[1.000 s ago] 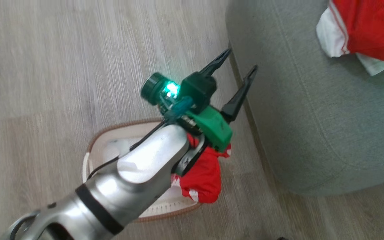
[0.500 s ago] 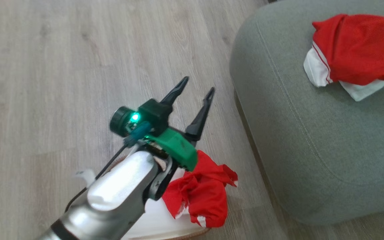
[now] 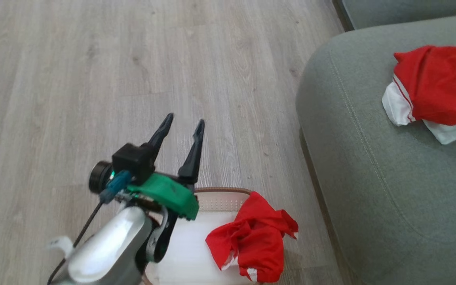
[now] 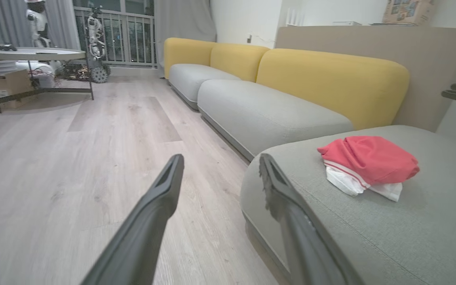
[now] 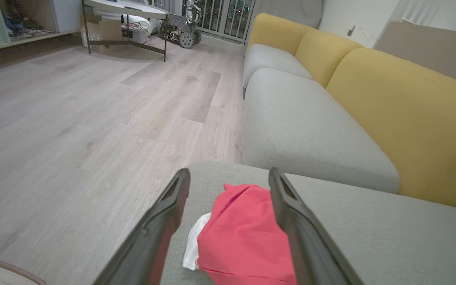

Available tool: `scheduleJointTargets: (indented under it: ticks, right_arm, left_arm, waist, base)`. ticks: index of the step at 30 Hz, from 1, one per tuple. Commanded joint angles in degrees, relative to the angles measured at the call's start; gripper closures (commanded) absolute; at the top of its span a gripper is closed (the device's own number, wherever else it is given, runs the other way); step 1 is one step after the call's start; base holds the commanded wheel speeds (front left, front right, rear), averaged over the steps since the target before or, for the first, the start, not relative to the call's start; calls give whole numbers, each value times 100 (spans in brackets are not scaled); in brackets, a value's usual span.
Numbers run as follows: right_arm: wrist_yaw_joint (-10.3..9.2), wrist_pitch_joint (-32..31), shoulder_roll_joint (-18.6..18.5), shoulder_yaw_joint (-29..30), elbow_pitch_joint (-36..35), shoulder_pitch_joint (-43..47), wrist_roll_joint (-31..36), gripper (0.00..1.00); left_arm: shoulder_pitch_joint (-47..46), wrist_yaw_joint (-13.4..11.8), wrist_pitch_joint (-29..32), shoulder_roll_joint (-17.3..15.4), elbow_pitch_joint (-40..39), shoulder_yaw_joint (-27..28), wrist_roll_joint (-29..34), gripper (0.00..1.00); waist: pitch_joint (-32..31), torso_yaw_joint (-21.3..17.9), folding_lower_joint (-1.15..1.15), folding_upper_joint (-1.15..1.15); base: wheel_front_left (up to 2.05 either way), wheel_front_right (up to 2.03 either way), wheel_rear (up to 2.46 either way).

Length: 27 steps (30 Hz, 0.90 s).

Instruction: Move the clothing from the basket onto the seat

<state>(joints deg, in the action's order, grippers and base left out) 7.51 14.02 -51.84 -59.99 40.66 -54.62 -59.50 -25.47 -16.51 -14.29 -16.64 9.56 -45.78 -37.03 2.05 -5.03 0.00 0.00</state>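
Note:
One red garment of the clothing (image 3: 255, 237) hangs crumpled over the right side of the cream basket (image 3: 220, 192) at the bottom of the head view. A second red garment with white trim (image 3: 434, 87) lies bunched on the grey seat (image 3: 370, 178). My left gripper (image 3: 184, 122) is open and empty, above the basket's far left part, fingers pointing over the floor. The left wrist view shows the left gripper (image 4: 218, 170) beside the seat (image 4: 370, 237) and the garment (image 4: 370, 158). My right gripper (image 5: 230, 178) hovers open just above the garment (image 5: 244, 233) on the seat (image 5: 370, 221).
Pale wood floor (image 3: 133, 59) spreads to the left of the seat. More grey sofa cushions (image 4: 259, 111) with yellow backs (image 4: 331, 79) run beyond the seat. A round table (image 4: 30, 53) stands far off at the left. The basket's rim (image 5: 10, 269) shows at the right wrist view's bottom left.
The head camera has shifted. My left arm has swung left, away from the seat's edge, from over the basket's right part to its left part. Both garments lie as before.

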Motion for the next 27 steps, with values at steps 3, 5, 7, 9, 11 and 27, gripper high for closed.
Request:
scheduleJointTargets:
  ticks: [3,5,7,9,11,27]
  right_arm:
    - [-2,92,-116,600,-193,510,110,0]
    - [-2,94,-36,1127,-396,843,282,0]
    - [-2,95,79,1766,-634,1228,542,0]
    - [-2,96,251,2469,-910,1674,902,0]
    - [-2,96,521,3265,-1259,2179,1295,0]
    - [-2,97,3018,6010,-3775,5278,3362,0]
  left_arm:
    - [22,-75,-71,-235,-279,401,57,0]
    - [151,-92,-71,-265,-329,518,98,0]
    - [274,-103,-71,-286,-377,684,155,0]
    - [414,-107,-71,-300,-414,873,222,0]
    - [563,-103,-71,-290,-457,1075,294,0]
    - [1765,255,-71,318,-830,2444,1237,0]
  waist:
    - [-92,139,0,0]
    - [-122,206,0,0]
    - [-142,265,0,0]
    - [-157,311,0,0]
    - [-166,353,0,0]
    - [-198,450,0,0]
  base:
    - [0,0,0]
    - [0,0,0]
    - [0,0,0]
    - [0,0,0]
    - [0,0,0]
    - [0,0,0]
